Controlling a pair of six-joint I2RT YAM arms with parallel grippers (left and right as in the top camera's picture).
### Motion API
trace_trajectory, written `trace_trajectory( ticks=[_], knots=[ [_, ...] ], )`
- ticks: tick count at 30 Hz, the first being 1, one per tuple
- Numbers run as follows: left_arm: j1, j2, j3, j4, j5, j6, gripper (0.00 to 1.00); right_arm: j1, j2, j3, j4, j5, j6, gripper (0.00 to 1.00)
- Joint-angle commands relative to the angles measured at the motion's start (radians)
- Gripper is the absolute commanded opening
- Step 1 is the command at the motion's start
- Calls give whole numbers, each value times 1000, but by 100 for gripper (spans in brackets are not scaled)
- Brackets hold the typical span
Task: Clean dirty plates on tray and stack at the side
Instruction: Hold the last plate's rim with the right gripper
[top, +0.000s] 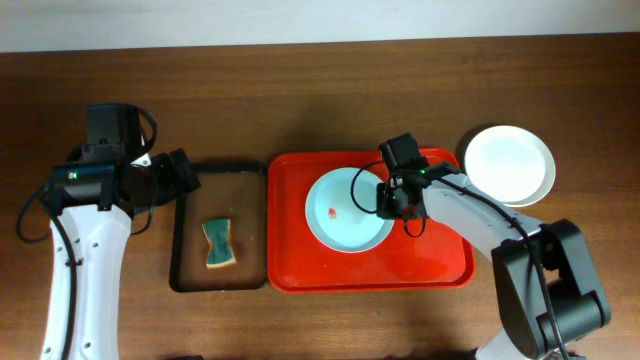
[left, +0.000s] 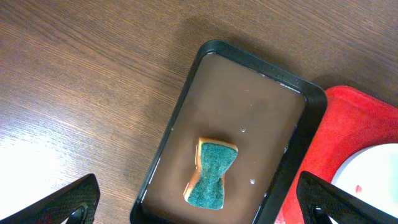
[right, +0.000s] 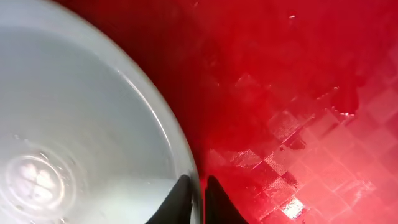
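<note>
The right gripper pinches the right rim of 1 smeared plate on the red tray. 2 plates sit stacked beside it. The left gripper hangs spread over the black tray holding a sponge.

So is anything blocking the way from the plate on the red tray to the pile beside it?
Nothing visible does. Between the plate and the pile lies only the raised rim of the tray; the right gripper pinches the plate's edge.
</note>
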Motion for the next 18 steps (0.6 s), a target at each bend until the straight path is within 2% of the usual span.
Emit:
trace_trajectory(
  ticks=[1,6,18],
  knots=[
    [5,-2,3,0,-8,-13,99,0,11,-8,-4,-45,-9,4],
    [5,-2,3,0,-8,-13,99,0,11,-8,-59,-182,-8,4],
    [5,-2,3,20,-6,-14,99,0,11,-8,-59,-125,-13,4]
  ],
)
